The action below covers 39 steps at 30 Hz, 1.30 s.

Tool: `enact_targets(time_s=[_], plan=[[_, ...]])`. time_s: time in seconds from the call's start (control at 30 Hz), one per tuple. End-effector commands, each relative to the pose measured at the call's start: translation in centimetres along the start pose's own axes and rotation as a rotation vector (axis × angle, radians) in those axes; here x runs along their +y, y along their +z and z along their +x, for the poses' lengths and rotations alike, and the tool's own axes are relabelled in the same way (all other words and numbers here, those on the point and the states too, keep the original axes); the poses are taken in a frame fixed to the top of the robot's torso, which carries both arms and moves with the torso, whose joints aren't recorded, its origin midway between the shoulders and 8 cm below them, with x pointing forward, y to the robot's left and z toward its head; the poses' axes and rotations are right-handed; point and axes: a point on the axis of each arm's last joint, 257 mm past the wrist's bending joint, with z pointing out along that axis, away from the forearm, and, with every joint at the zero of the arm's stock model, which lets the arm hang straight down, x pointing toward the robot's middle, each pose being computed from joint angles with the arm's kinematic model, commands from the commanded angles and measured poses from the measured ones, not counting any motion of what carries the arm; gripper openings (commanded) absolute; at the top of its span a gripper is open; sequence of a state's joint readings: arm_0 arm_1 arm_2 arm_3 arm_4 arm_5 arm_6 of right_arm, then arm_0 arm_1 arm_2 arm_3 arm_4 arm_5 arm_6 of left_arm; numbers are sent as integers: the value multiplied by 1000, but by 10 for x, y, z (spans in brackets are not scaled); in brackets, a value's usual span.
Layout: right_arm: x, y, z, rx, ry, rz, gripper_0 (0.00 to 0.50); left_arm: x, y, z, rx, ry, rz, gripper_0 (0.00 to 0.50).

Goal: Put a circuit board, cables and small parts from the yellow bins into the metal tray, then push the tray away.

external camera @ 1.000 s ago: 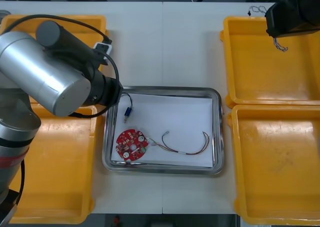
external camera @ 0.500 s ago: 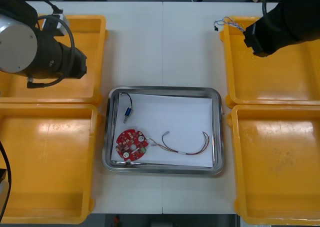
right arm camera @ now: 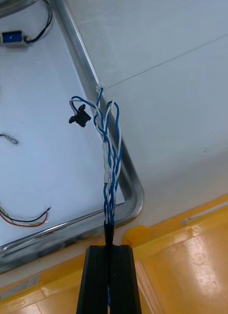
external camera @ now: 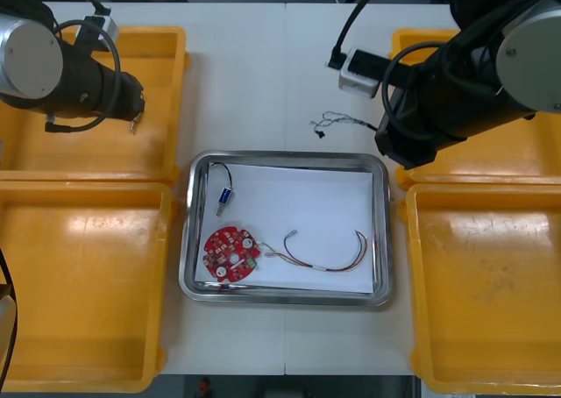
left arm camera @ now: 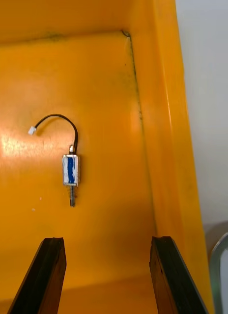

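The right gripper (right arm camera: 111, 274) is clamped on the twisted blue and white cable (right arm camera: 108, 162), by the far right corner of the metal tray (right arm camera: 83, 56).

In the right wrist view I see the two fingers pressed together on the cable, which runs straight out from them and crosses the tray rim; its black plug (right arm camera: 78, 117) appears over the white inside. In the front view the cable (external camera: 337, 120) hangs left-right over the table (external camera: 263, 74), just beyond the tray's far edge, so I judge the tray lies toward the robot and to the left of this gripper, the nearer one. In the left wrist view the left gripper (left arm camera: 106, 274) holds its fingers apart above a yellow bin (left arm camera: 163, 98), with a small metal part (left arm camera: 71, 169) ahead of them.
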<state>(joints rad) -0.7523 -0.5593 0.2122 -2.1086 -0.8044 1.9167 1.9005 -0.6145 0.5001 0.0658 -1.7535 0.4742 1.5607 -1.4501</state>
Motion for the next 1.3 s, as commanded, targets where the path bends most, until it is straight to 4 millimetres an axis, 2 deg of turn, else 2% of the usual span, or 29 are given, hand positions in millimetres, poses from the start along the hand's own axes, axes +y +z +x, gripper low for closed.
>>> enact_targets(time_s=[0.03,0.17,0.33,0.5,0.6,0.83,1.0,1.3], plan=[[27,21,16,79,-102,-16,0,26,-6,-40,-101,38,-43,500],[41,40,18,138,-164,3,0,29,9,-41,-110,34,-41,500],[57,68,11,149,-212,1,0,32,30,-36,-111,38,-41,500],[62,98,-1,114,-220,-7,0,31,58,-32,-125,61,-47,500],[62,110,-4,100,-223,-6,0,31,67,-27,-121,68,-48,500],[58,136,6,123,-230,13,0,29,79,-22,-121,84,-50,500],[57,154,10,117,-216,-5,0,36,81,-22,-127,95,-71,500],[62,169,20,132,-206,-28,0,38,89,-20,-135,105,-72,500]])
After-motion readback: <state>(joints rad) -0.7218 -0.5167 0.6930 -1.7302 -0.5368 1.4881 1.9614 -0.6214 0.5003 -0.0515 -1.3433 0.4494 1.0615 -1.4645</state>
